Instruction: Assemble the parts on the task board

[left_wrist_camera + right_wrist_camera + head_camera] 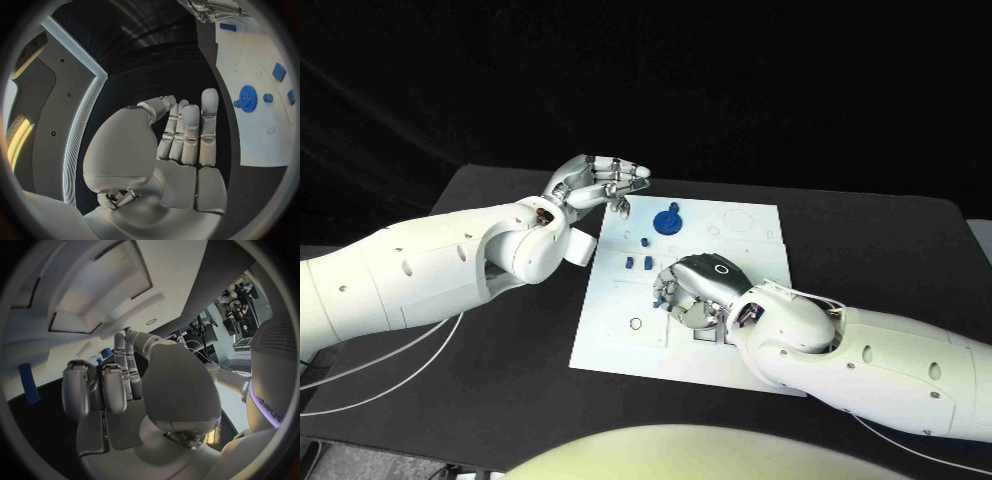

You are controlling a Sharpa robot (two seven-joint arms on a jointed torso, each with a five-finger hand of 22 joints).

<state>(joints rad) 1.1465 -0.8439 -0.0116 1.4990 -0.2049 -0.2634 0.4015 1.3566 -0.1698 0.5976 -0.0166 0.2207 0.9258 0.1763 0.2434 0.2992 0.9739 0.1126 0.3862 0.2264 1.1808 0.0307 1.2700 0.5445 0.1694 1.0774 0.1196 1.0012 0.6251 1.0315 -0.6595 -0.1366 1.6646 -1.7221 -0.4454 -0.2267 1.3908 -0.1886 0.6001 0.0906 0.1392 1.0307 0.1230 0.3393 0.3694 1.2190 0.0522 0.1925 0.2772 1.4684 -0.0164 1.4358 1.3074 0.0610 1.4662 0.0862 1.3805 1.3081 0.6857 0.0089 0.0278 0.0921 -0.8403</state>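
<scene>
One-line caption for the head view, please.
Right hand hovers over the white task board near small blue parts; left hand hovers empty at its far corner near a blue gear.

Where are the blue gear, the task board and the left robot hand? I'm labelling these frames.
blue gear (pixel 669 219): head view, centre of the gear's disc.
task board (pixel 625 350): head view, bare white surface near its left edge.
left robot hand (pixel 599 183): head view, middle of the hand.

Black table (pixel 473 380) in front of me, matte, dark all over. White task board (pixel 625 335) lies flat on it, roughly centre, slightly skewed to the table edges. Two thin white cables (pixel 387 375) trail across the table surface on my left side, near the front.
</scene>
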